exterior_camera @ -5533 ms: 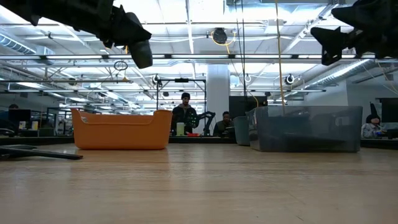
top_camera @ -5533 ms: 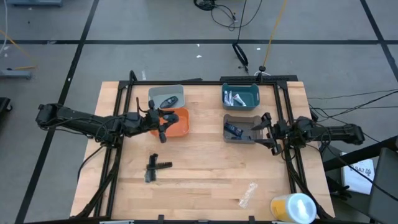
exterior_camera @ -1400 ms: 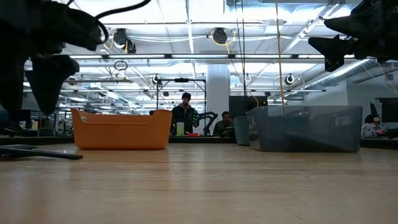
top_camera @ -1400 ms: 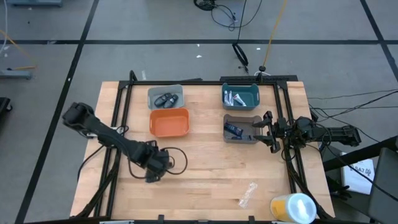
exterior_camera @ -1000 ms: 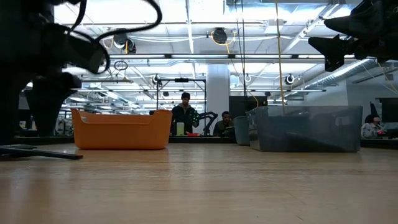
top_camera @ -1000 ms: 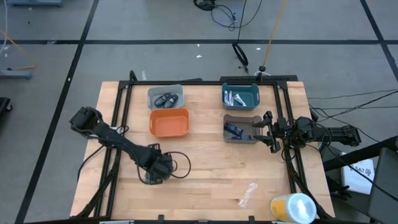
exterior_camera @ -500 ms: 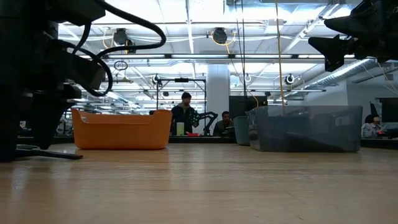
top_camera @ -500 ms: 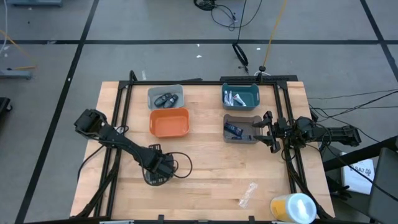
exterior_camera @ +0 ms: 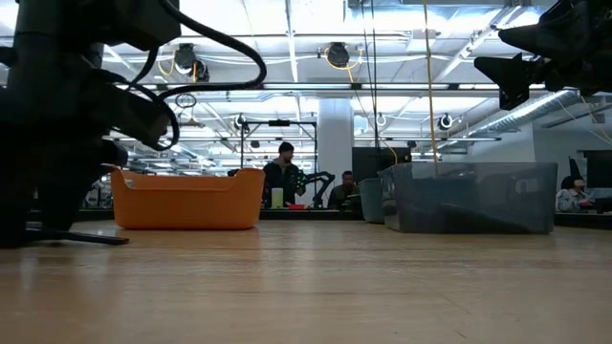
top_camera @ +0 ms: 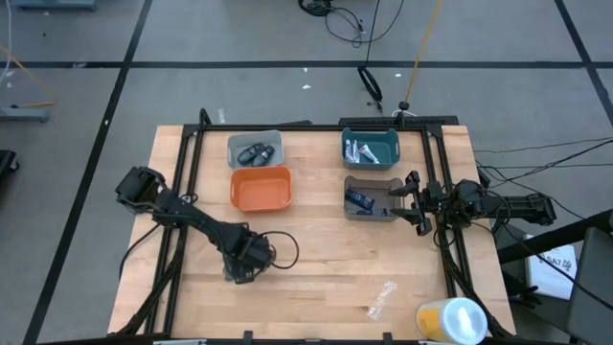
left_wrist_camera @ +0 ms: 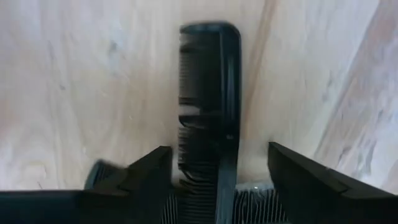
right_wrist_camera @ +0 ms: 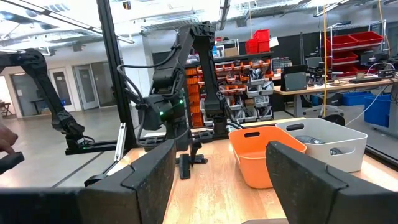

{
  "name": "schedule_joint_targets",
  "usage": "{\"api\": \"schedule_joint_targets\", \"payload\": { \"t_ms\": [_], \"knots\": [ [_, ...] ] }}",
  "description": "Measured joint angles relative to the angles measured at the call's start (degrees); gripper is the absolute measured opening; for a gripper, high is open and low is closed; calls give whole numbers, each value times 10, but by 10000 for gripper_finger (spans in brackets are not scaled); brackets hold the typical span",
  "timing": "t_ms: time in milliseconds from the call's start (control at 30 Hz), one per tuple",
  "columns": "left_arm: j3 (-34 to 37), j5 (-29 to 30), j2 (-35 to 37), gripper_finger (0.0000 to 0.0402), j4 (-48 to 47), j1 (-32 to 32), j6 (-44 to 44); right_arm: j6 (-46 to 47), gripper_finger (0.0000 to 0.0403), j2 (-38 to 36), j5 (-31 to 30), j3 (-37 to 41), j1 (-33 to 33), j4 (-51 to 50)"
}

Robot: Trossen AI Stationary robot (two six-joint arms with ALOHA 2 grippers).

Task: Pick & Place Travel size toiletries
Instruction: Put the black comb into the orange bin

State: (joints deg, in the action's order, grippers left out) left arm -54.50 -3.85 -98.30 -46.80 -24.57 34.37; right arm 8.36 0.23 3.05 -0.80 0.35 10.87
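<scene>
Spread jaws on both grippers. From above I see my left gripper (top_camera: 240, 268) low over the table's (top_camera: 316, 259) front left, my right gripper (top_camera: 410, 202) hovering by the grey bin (top_camera: 372, 198). Left wrist: a black comb (left_wrist_camera: 208, 106) lies flat on the wood, between my open fingers (left_wrist_camera: 146, 177), not pinched. Right wrist: fingers (right_wrist_camera: 152, 171) wide apart, orange bin (right_wrist_camera: 264, 154) ahead.

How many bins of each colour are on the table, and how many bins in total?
Orange bin: 1
Teal bin: 1
Light grey bin: 1
Dark grey bin: 1
Total: 4
</scene>
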Motion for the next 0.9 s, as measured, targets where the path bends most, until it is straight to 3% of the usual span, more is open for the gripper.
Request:
{"api": "schedule_joint_targets", "payload": {
  "t_ms": [467, 600, 767, 900],
  "knots": [
    [0, 13, 0, 122, 7, 9, -2, 3, 238, 0, 0, 0, 0, 0],
    [0, 13, 0, 115, 9, 9, -8, 5, 238, 0, 0, 0, 0, 0],
    [0, 13, 0, 134, 10, 9, -9, 4, 238, 0, 0, 0, 0, 0],
    [0, 13, 0, 122, 8, 9, -9, 4, 238, 0, 0, 0, 0, 0]
  ]
}}
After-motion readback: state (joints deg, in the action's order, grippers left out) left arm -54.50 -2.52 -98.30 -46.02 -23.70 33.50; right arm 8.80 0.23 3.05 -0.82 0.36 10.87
